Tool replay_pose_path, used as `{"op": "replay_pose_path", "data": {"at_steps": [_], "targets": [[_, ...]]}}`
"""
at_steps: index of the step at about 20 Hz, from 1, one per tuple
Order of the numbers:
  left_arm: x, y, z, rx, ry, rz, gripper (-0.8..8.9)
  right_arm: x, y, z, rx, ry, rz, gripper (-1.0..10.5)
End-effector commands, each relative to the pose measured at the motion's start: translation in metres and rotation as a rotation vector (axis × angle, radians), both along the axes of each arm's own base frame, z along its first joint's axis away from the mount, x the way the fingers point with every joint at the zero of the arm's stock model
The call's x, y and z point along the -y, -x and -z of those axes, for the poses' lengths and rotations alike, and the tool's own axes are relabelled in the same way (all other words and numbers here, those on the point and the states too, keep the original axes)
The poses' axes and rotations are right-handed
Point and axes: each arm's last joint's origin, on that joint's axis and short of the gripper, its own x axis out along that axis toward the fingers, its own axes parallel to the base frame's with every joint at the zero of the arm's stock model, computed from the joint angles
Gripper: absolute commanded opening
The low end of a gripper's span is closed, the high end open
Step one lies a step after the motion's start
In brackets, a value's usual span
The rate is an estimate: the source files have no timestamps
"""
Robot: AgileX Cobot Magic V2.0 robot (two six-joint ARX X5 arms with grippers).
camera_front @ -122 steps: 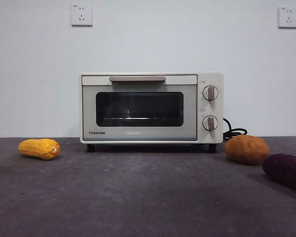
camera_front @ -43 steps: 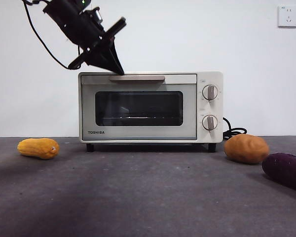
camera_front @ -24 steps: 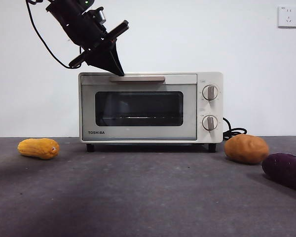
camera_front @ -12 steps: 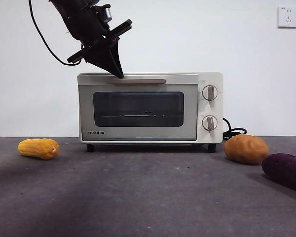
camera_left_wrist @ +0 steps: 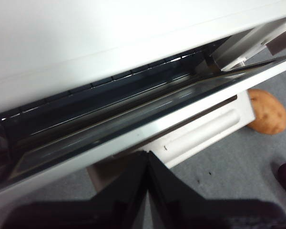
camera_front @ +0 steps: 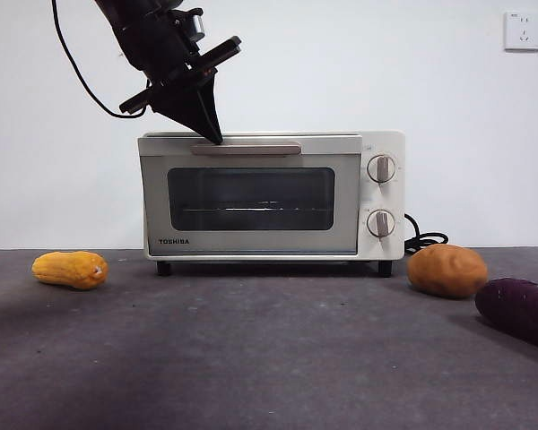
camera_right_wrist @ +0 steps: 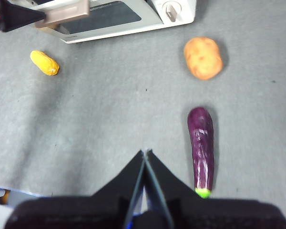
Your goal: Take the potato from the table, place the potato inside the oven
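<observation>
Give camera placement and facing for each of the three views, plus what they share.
Front view: low, at table height, looking level at the oven; left gripper enters from above at the handle.
Left wrist view: looks down at the oven door, cracked open; own shut jaws show.
Right wrist view: high above the table, looking down; own shut jaws show.
Shared: all three show the potato on the table beside the oven.
</observation>
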Motion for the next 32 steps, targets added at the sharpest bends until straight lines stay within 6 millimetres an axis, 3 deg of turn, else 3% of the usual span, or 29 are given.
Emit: {"op": "replay_pose_path", "data": {"at_steps": [1,13,23,32], "targets": [[-0.001,-0.005,0.034,-0.101,-0.131,-0.037,-0.06,0.000,0.011,-0.002,0.013,0.009,-0.005,0.0],[0.018,0.005,0.040,-0.110,-0.217,-0.010,-0.06,-0.002,0.057,-0.006,0.092,0.011,-0.002,0.0],[0.051,0.012,0.069,-0.181,-0.310,0.049,-0.06,-0.002,0.065,-0.007,0.112,0.010,-0.001,0.0],[0.055,0.017,0.072,-0.191,-0.350,0.048,-0.06,-0.002,0.065,-0.007,0.112,0.031,0.016,0.0]]}}
